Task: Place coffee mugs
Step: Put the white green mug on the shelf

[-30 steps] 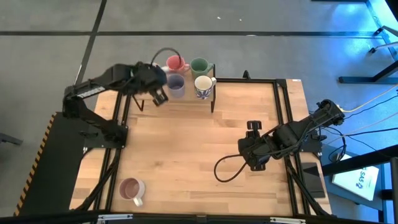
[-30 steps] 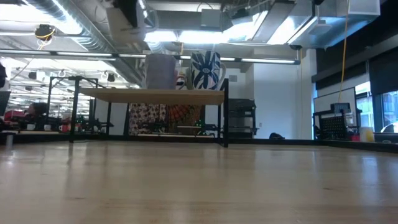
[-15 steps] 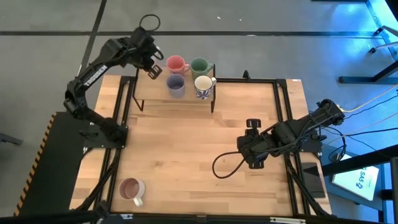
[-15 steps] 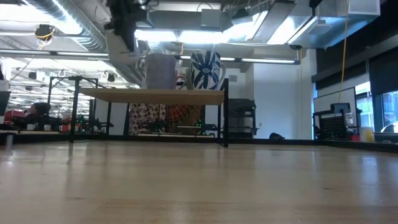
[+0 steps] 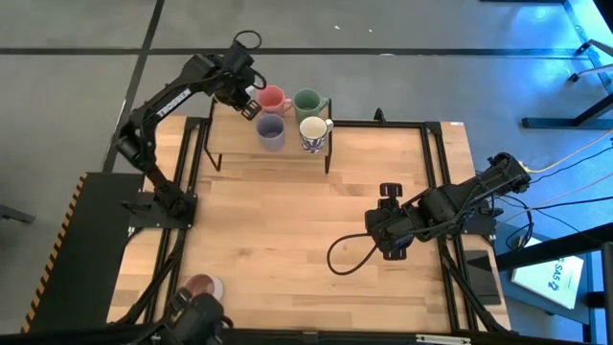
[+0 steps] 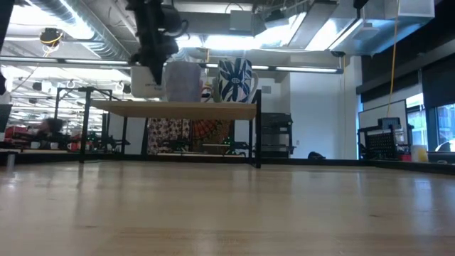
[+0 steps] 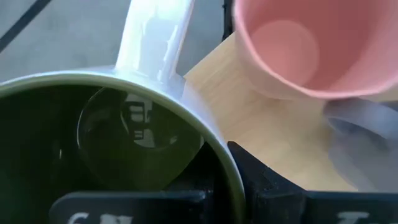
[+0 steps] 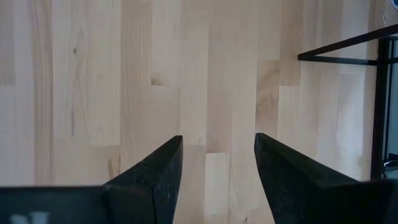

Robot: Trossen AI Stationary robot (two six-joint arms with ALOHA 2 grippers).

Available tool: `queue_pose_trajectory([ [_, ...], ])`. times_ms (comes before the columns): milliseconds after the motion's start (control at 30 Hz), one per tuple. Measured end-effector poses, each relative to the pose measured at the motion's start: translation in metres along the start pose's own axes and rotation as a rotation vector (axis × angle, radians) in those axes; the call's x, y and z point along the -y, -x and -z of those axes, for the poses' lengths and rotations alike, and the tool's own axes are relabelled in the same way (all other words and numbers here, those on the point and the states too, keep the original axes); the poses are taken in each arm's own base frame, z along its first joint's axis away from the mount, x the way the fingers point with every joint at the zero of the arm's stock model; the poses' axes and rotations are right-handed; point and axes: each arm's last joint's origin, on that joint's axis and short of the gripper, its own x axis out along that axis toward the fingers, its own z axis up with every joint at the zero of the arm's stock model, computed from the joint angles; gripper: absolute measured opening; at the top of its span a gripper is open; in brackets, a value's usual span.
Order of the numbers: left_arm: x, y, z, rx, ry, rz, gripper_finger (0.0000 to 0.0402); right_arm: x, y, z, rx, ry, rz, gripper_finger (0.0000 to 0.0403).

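Observation:
My left gripper (image 5: 245,96) is shut on the cream mug with the olive-green inside (image 7: 112,143), at the far-left part of the shelf (image 5: 230,144), beside the pink mug (image 5: 271,99). On the shelf also stand the dark green mug (image 5: 306,101), the lavender mug (image 5: 270,130) and the white-and-blue mug (image 5: 313,132). The low view shows the cream mug (image 6: 146,80) just over the shelf top; whether it rests there I cannot tell. The beige-pink mug (image 5: 203,285) stands near the table's near-left corner. My right gripper (image 5: 391,241) is open, high over the table's right half. My left gripper holds the cream mug by its rim wall (image 7: 217,163), away from the handle (image 7: 155,37). One finger is inside the mug (image 7: 124,205) and one outside (image 7: 267,186). The fingers come from above, pointing down. The mug is upright, with its mouth up.
A dark shape (image 5: 196,311) shows at the table's near edge, right beside the beige-pink mug. The shelf's black frame and legs (image 5: 329,153) stand at the far side. Bare wood lies across the table's middle (image 5: 287,220). A cable loops by the right arm (image 5: 345,259).
My left gripper has carried the cream mug from over the shelf's near-left side toward the far edge, then down and toward the pink mug, keeping hold. A dark shape has come in at the near edge beside the beige-pink mug.

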Motion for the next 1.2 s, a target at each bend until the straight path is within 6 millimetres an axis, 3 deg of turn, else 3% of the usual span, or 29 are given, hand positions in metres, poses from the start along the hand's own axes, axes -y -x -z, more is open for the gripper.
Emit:
queue_pose_trajectory([
  [400,-0.011,-0.035,0.006,-0.141,0.040,0.049,0.0016,0.000,0.000,0.000,0.000,0.018,0.001,0.0184],
  [1200,-0.009,-0.037,0.007,-0.128,-0.010,0.102,0.0024,0.000,0.000,0.000,0.003,0.019,0.008,0.0184],
])
